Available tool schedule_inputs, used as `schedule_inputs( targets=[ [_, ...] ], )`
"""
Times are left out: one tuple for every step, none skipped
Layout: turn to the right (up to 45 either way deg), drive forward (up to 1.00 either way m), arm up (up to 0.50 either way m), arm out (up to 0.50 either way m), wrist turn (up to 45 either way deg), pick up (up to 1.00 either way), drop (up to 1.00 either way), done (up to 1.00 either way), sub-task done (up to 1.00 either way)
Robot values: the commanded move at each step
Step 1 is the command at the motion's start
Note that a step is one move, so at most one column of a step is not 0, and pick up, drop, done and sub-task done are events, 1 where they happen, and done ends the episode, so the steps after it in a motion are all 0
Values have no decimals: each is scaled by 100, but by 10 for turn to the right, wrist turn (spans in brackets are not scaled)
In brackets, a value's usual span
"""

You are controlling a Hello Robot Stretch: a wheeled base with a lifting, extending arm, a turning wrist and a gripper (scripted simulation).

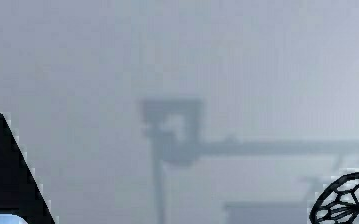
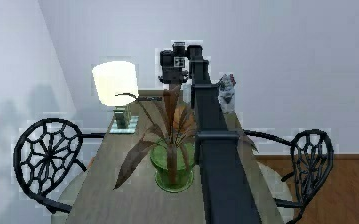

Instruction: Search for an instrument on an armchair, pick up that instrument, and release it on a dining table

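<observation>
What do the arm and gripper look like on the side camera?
The arm is a dark, square-sided bar in stepped sections. At its far end sit small white squares with black marks, and beside them the gripper, a boxy black body.

Dark square arm (image 2: pixel 215 150) reaching far out, white marker squares (image 2: pixel 195 48) at its end, jaws just left

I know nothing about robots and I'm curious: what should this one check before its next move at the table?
1. Arm over the dining table: ok, it reaches out along the top.
2. Gripper holds something: cannot tell.
3. Plant in its green vase clear of the arm: cannot tell, its leaves overlap the arm in the picture.
4. Lamp clear of the gripper: cannot tell, it stands at the table's far end.
5. Bare tabletop below the gripper: cannot tell.
</observation>
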Motion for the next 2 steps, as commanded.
schedule_inputs(
  targets=[
    [0, 0, 4, 0, 0, 0, 0, 0, 0],
    [0, 0, 0, -8, 0, 0, 0, 0, 0]
  ],
)
